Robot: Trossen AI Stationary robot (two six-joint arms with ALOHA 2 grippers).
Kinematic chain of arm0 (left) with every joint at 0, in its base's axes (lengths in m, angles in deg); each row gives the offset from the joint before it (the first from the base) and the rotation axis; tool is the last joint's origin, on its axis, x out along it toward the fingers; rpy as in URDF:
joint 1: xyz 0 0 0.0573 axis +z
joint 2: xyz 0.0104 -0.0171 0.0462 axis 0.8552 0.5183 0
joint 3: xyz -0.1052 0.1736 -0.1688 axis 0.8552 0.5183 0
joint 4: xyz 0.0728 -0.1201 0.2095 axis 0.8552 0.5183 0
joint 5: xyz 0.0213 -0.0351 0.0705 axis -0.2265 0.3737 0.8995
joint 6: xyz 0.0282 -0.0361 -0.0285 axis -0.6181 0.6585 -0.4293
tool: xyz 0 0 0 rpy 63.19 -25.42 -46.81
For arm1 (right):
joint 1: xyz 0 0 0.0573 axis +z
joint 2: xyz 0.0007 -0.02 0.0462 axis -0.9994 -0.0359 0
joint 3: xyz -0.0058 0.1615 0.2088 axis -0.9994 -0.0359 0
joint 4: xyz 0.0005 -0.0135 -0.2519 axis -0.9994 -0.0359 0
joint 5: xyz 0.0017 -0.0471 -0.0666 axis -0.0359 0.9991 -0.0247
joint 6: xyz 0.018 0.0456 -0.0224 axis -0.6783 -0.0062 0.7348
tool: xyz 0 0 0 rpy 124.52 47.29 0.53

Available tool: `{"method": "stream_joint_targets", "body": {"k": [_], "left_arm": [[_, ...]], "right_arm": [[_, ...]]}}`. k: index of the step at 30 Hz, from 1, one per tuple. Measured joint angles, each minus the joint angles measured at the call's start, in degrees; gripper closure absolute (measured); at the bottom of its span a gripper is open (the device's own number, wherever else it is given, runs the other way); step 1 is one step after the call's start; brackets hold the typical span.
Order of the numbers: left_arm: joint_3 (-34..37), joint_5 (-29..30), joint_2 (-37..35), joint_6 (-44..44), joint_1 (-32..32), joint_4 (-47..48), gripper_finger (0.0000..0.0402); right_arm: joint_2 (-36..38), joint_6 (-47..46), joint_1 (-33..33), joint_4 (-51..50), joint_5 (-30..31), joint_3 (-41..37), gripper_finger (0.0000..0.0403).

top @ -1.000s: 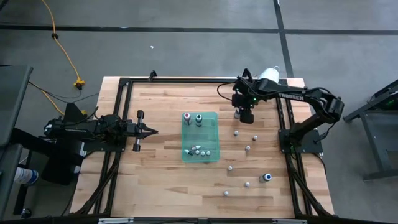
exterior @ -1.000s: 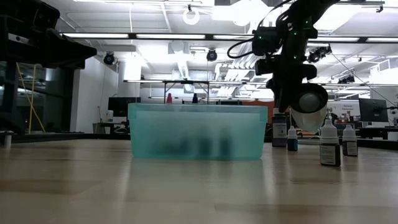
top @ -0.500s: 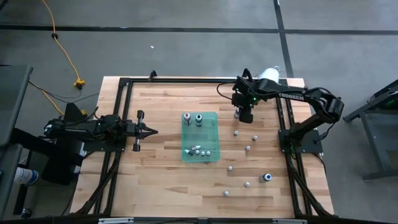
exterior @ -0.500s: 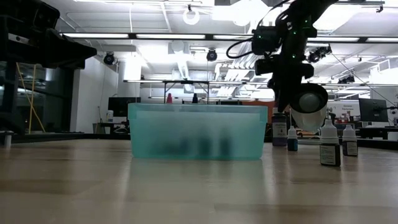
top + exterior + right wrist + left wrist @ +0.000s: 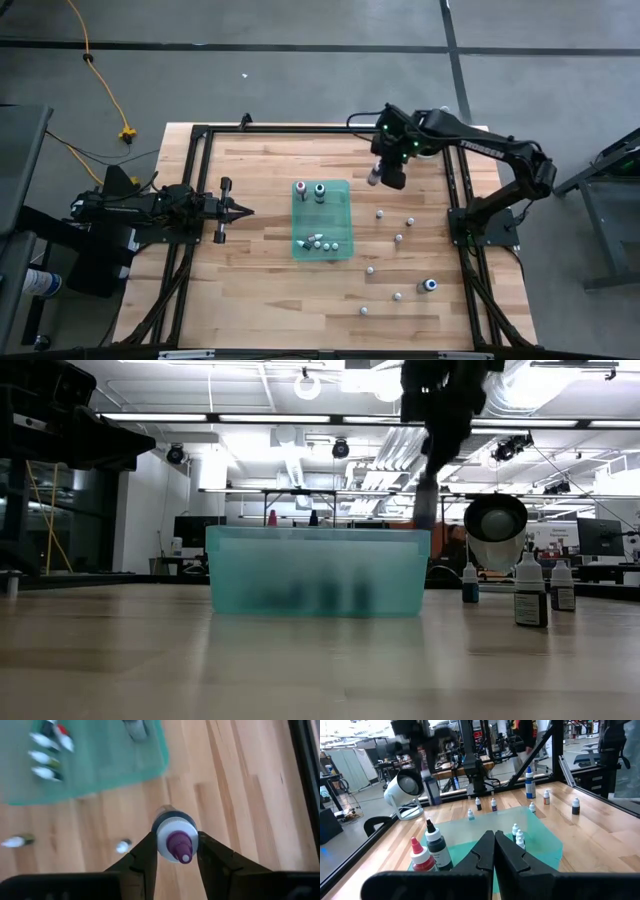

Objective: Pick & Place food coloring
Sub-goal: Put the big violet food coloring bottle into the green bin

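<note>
My right gripper (image 5: 381,176) hangs over the table just right of the translucent green tray (image 5: 340,222), shut on a food coloring bottle (image 5: 174,840) with a white cap and purple tip. The low view shows that bottle (image 5: 425,508) in the air beyond the tray's right wall (image 5: 405,575). Two upright bottles (image 5: 309,190) and several small ones, two of them lying down (image 5: 322,242), are in the tray. More small bottles (image 5: 398,238) stand on the wood to its right. My left gripper (image 5: 246,210) waits shut, left of the tray. My right gripper pinches the bottle between its two fingers (image 5: 143,856) at the white cap (image 5: 170,829), one finger on each side. The fingers come from above, pointing down. The bottle is lifted clear of the table and hangs below them, tip up toward the wrist.
A large white cylinder (image 5: 433,120) stands at the far right corner behind the right arm. A bigger blue-topped bottle (image 5: 430,285) stands near the table's right edge. Black frame rails (image 5: 455,200) run along the sides. Bare wood lies between the left gripper and the tray.
The right gripper has risen and moved toward the tray, carrying the purple-tipped bottle up off the table. The bottle stood on the wood a second ago and now hangs clear above it, right of the tray.
</note>
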Motion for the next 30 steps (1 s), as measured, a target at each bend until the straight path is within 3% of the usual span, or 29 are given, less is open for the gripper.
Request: {"method": "stream_joint_targets", "body": {"k": [11, 24, 30], "left_arm": [[0.00, 0.00, 0.00, 0.00, 0.01, 0.02, 0.0401], [0.00, 0.02, 0.00, -0.02, 0.00, 0.02, 0.0401], [0.00, -0.01, 0.00, 0.00, -0.01, 0.02, 0.0401]], "right_arm": [[-2.16, -3.03, 4.66, -6.47, -6.41, 14.35, 0.0296], [-14.49, 2.66, 10.14, -10.40, -18.51, 27.58, 0.0296], [-19.97, 5.57, 11.89, -9.32, -14.61, 28.07, 0.0295]]}}
